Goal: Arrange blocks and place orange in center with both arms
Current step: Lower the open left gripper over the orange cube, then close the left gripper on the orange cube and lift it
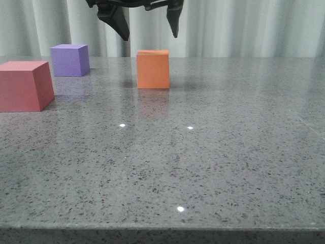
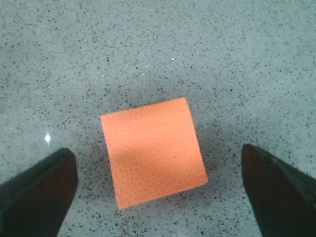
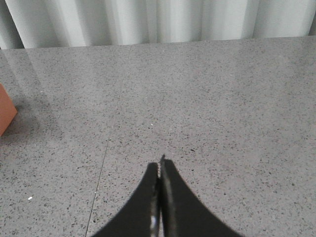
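Note:
The orange cube (image 1: 153, 69) stands on the grey speckled table, near the middle at the back. My left gripper (image 1: 150, 36) hangs open straight above it, apart from it. In the left wrist view the orange cube (image 2: 152, 150) lies between the two spread black fingers (image 2: 34, 190), with gaps on both sides. The purple cube (image 1: 69, 60) stands at the back left. The pinkish-red cube (image 1: 24, 85) stands nearer, at the far left. My right gripper (image 3: 159, 165) is shut and empty over bare table; an edge of the orange cube (image 3: 6, 115) shows in its view.
The grey speckled table (image 1: 203, 162) stretches from the cubes to its front edge. White curtains (image 1: 244, 25) hang behind the table's back edge.

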You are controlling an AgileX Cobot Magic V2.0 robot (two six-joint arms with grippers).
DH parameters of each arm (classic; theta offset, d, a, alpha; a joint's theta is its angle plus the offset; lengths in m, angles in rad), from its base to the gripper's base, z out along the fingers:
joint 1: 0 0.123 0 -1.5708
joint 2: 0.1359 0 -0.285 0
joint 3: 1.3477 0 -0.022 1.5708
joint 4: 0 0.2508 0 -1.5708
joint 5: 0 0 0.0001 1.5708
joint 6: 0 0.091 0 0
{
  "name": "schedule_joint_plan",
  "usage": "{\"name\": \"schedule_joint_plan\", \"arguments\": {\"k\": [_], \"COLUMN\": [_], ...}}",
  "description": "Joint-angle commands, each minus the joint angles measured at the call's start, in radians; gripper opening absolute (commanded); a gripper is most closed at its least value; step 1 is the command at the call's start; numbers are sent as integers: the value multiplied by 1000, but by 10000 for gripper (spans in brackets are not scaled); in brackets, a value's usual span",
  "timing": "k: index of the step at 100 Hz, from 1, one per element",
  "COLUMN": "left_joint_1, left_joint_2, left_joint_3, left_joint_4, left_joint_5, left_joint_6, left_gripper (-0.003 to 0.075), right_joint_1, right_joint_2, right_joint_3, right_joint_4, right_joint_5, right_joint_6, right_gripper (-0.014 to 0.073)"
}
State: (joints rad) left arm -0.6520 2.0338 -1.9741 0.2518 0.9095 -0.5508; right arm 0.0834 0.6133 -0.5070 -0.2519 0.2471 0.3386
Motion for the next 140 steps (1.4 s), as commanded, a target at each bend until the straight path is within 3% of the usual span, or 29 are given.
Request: {"name": "schedule_joint_plan", "arguments": {"k": [1, 47, 69, 76, 97, 140], "left_joint_1": [0, 0, 0, 0, -2, 75], "left_joint_2": [-50, 47, 52, 50, -5, -228], "left_joint_3": [-36, -36, -36, -38, -38, -30], "left_joint_4": [17, 19, 20, 20, 33, -11], "left_joint_5": [-62, -72, -82, -82, -41, 38], "left_joint_6": [-14, -18, -18, -18, -12, 197], "left_gripper": [636, 615, 368, 331, 330, 330], "right_joint_1": [-7, -7, -7, -7, -7, -7], "right_joint_2": [0, 0, 0, 0, 0, 0], "right_joint_3": [-24, -24, -24, -24, -24, -24], "right_joint_4": [-21, -21, -21, -21, -21, -21], "right_joint_5": [-81, -81, -81, -81, -81, -81], "right_joint_6": [-12, -12, -12, -12, -12, -12], "right_gripper": [-69, -69, -69, -69, -69, -69]}}
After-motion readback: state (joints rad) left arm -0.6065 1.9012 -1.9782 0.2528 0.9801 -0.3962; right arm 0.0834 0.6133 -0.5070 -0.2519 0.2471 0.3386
